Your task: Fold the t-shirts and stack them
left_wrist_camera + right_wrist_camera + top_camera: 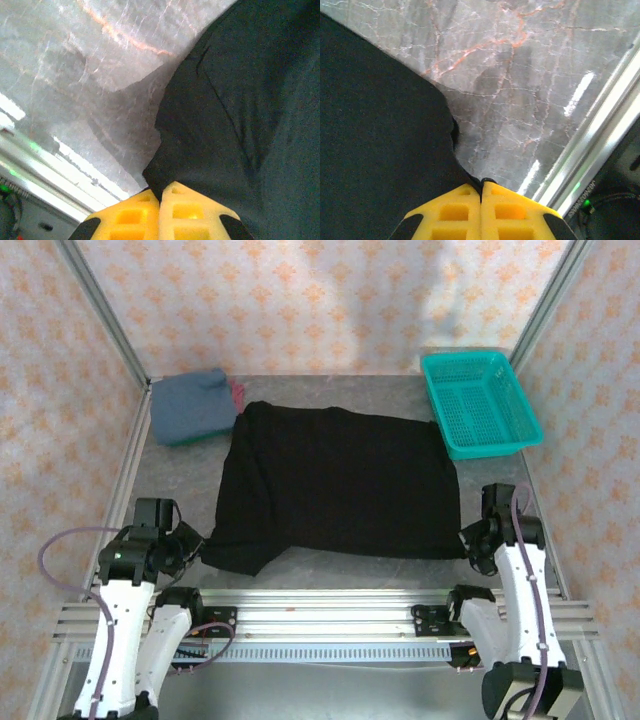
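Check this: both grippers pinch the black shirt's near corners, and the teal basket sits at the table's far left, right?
The basket is wrong: the top external view shows the teal basket at the far right. The left gripper and right gripper do pinch the near corners of the black shirt.

Matt soft cloth: black t-shirt [340, 480]. Glossy veined stone: table [350, 573]. Teal plastic mesh: basket [482, 405].

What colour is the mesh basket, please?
The mesh basket is teal, best seen in the top external view.
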`<act>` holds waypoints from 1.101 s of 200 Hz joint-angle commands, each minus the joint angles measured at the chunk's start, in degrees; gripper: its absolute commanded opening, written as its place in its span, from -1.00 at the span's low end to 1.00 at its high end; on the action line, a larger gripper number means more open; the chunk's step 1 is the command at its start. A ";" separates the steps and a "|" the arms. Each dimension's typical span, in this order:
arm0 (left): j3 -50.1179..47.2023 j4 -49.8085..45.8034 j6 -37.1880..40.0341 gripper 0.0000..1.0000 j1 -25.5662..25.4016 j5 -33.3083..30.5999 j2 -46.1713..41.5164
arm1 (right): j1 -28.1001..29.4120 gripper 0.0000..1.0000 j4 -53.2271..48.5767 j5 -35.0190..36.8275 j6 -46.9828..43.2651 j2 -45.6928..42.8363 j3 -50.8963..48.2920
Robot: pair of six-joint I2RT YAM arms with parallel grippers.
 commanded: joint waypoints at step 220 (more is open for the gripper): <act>35.06 13.82 27.59 -1.00 -7.14 -5.99 53.87 | -0.49 -1.00 16.40 0.07 -10.31 23.01 6.16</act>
